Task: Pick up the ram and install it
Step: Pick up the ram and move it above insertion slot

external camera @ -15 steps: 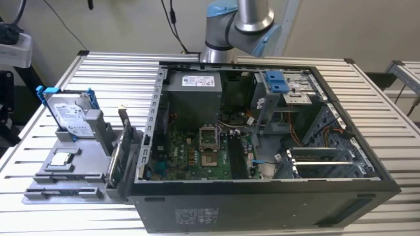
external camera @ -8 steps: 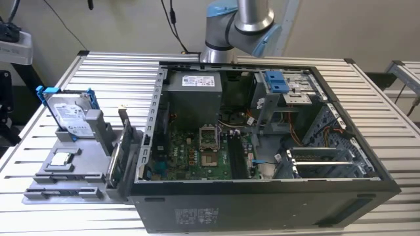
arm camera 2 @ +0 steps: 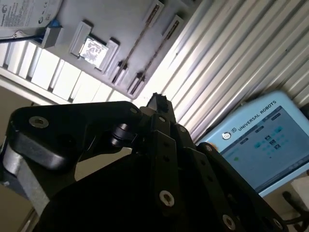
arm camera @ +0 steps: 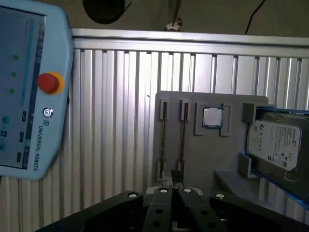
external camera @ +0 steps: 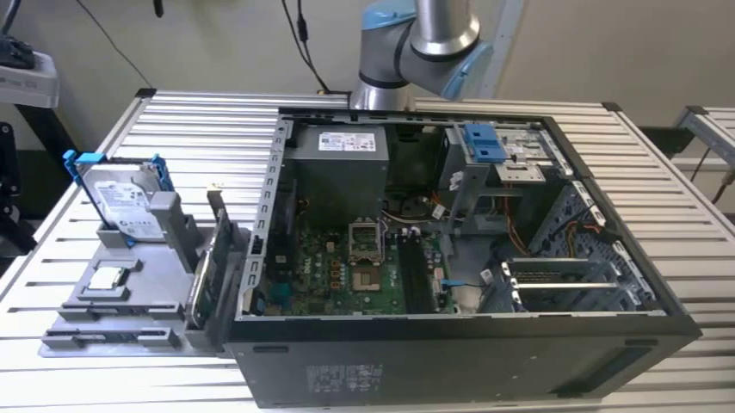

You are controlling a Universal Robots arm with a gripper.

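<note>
Ribbed metal tabletop (arm camera: 116,121) lies beneath the gripper (arm camera: 176,179), its fingers drawn together; they pinch nothing. Below it the ram (arm camera: 183,140) sits edge-on in a long slot at one end of the grey tray (arm camera: 207,159), with the processor (arm camera: 211,117) beside it and the hard drive (arm camera: 275,140) at the opposite end.
</note>
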